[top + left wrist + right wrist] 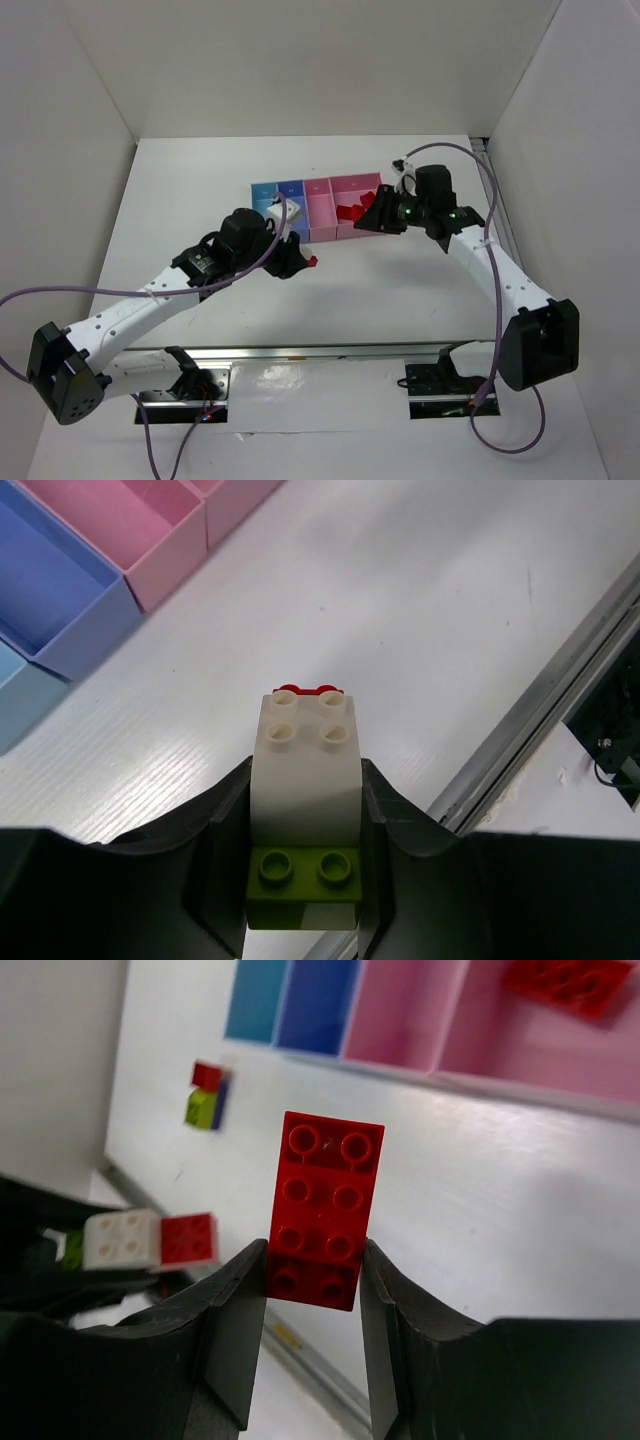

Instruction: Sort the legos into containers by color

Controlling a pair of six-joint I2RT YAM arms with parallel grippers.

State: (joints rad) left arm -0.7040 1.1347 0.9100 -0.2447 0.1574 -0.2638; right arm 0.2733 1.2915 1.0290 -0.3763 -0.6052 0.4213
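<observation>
Top view: containers (316, 203) sit on the table (400, 290).
Left wrist: left claw (307, 785) squeezes a joined stack (305, 740), white, green, red; dropped whole, colors get mixed.
Right wrist: right claw (314, 1260) pinches a red brick (325, 1190) by its end; it may slip.

Four bins (322, 205), two tools (305, 772), at least six legos (322, 1210).

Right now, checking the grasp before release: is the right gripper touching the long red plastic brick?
Touching. The right wrist view shows the right gripper pressed against both long sides of the long red plastic brick, no gap.
</observation>
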